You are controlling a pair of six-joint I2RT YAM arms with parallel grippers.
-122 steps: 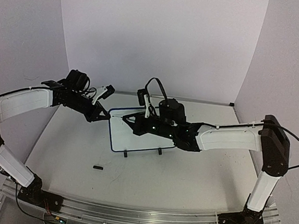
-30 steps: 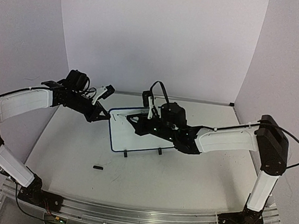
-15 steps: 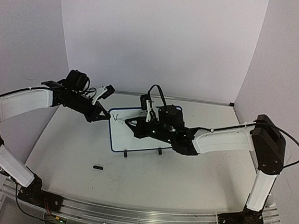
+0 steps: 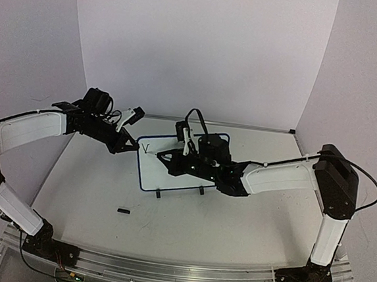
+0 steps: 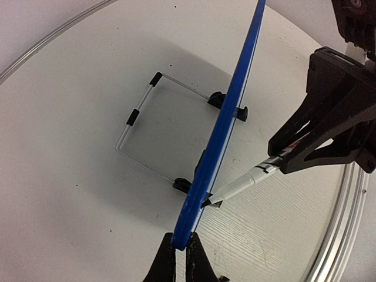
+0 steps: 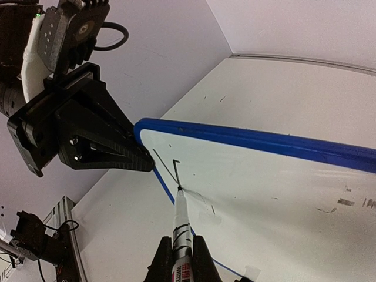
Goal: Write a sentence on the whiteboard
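Observation:
The whiteboard [image 4: 172,176] stands upright on the table, white with a blue frame [image 5: 226,123]. My left gripper [image 5: 179,245] is shut on the frame's left edge, near the top left corner [image 4: 135,143]. My right gripper [image 6: 181,249] is shut on a black-and-white marker [image 6: 180,217], whose tip touches the board face [image 6: 264,182]. Of the sentence, two thin black strokes [image 6: 170,167] show, a slanted line meeting a hooked one at the tip. In the left wrist view the marker [image 5: 241,185] meets the board from the right.
A small black cap [image 4: 123,210] lies on the table in front of the board. Two black feet [image 4: 159,193] hold the board up, and a wire stand [image 5: 138,111] lies behind it. A metal rail [image 4: 177,272] runs along the near table edge.
My right gripper has slid left along the board with the marker, and the black strokes near the top left corner have grown. The left arm has not moved.

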